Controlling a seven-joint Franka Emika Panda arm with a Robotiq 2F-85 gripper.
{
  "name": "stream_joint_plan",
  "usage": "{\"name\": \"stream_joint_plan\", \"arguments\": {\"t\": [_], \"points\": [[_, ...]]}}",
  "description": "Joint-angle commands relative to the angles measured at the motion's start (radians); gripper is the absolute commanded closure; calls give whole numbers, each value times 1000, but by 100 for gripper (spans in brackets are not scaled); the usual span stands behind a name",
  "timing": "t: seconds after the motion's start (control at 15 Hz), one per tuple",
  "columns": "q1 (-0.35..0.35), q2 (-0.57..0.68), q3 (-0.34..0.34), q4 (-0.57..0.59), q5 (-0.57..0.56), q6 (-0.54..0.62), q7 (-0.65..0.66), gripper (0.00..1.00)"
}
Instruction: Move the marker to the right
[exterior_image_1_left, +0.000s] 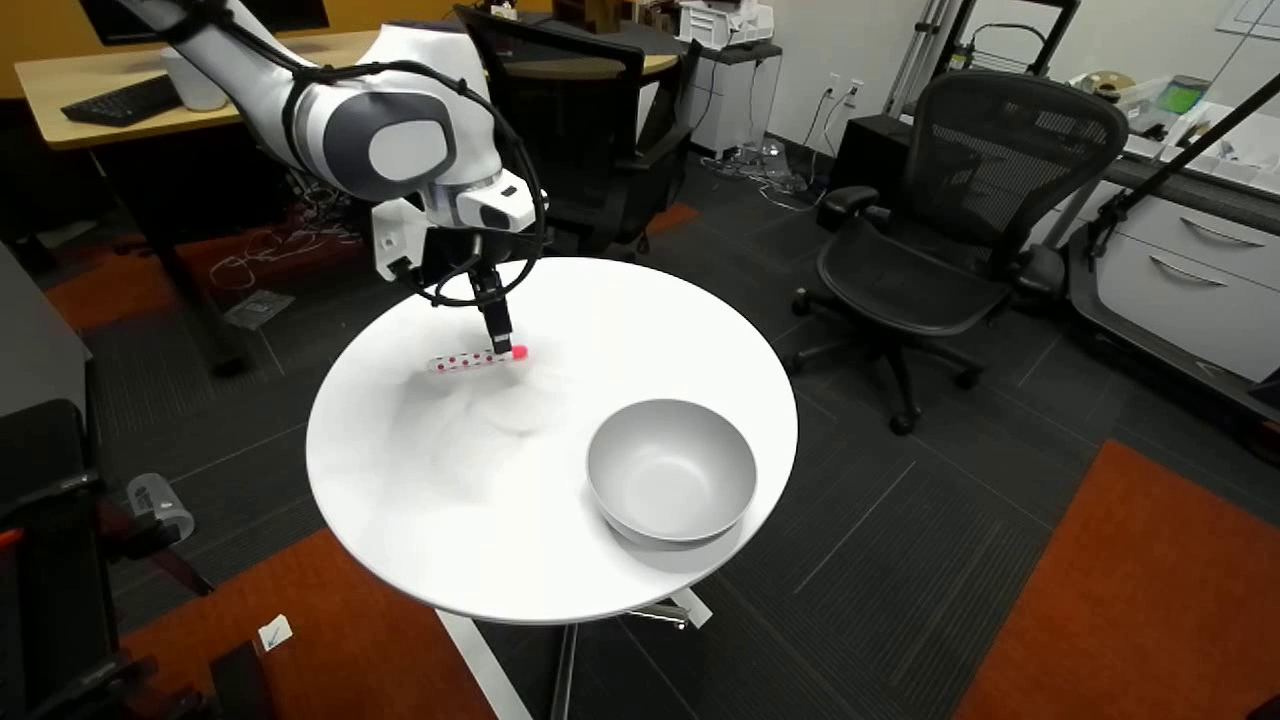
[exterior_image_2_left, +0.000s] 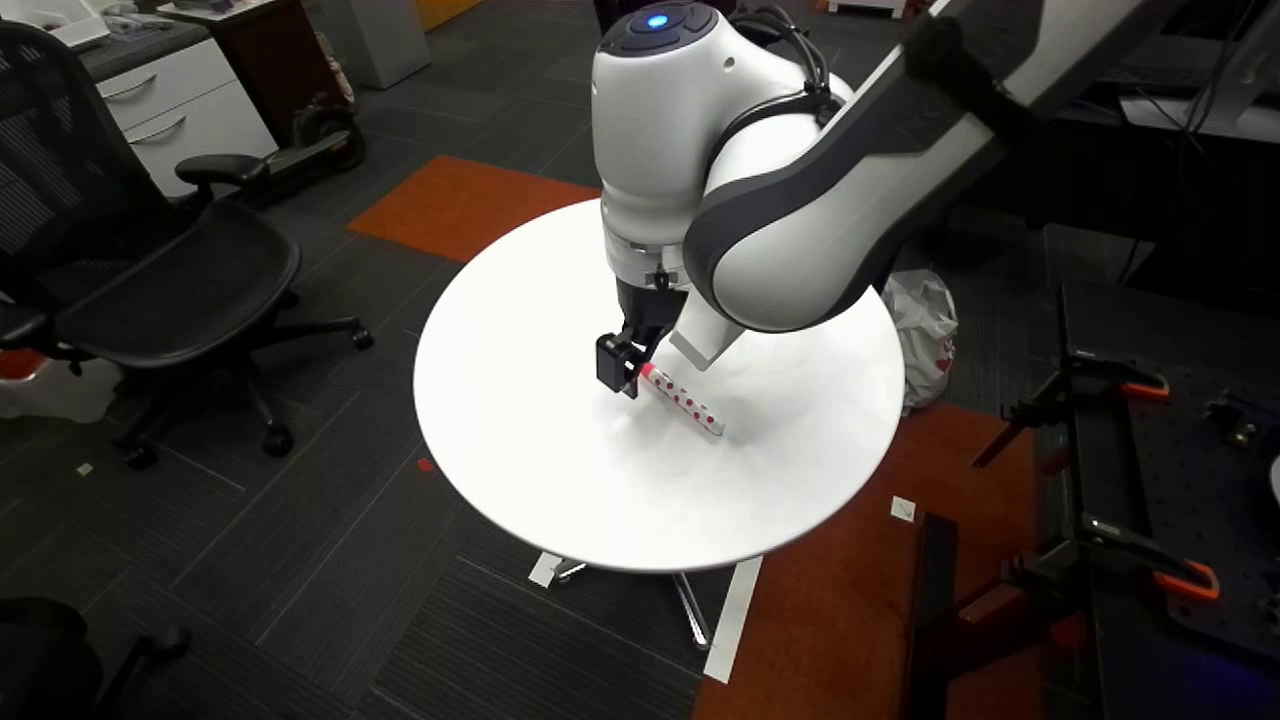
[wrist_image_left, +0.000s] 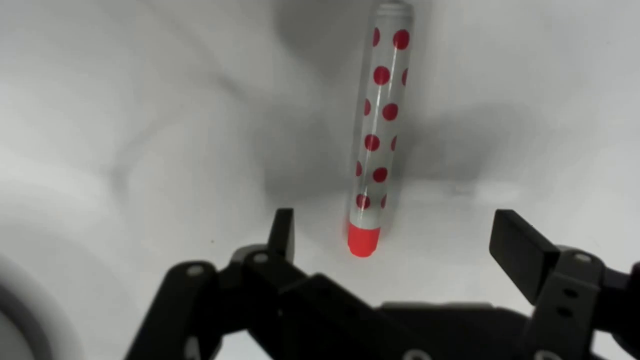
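Closest to us in the wrist view is the gripper, released, its two black fingers spread wide. We see the marker with its red end between the fingertips in that view, nearer one than the other, white surface showing on both sides (we cannot tell whether the fingertips touch that surface). Its pale body, dotted with red, stretches away flat on the round white table. In both exterior views we find a fingertip close by the red end. Farther across the table, in an exterior view, we see a grey bowl sitting mouth up near the edge, well apart from the marker. Beyond the table, we have a black mesh chair on the dark floor in both exterior views, with white drawers past it. Behind the robot arm, in an exterior view, a wooden desk carries a black keyboard.
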Motion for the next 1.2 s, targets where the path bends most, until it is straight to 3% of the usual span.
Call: {"name": "stream_joint_plan", "arguments": {"t": [0.0,0.53,0.6,0.73,1.13], "points": [[14,28,-13,30,7,-2,18,0],[7,59,-8,41,21,-13,10,0],[15,62,-16,42,16,-14,22,25],[19,66,-19,42,16,-14,28,34],[20,72,-19,47,17,-16,28,81]]}}
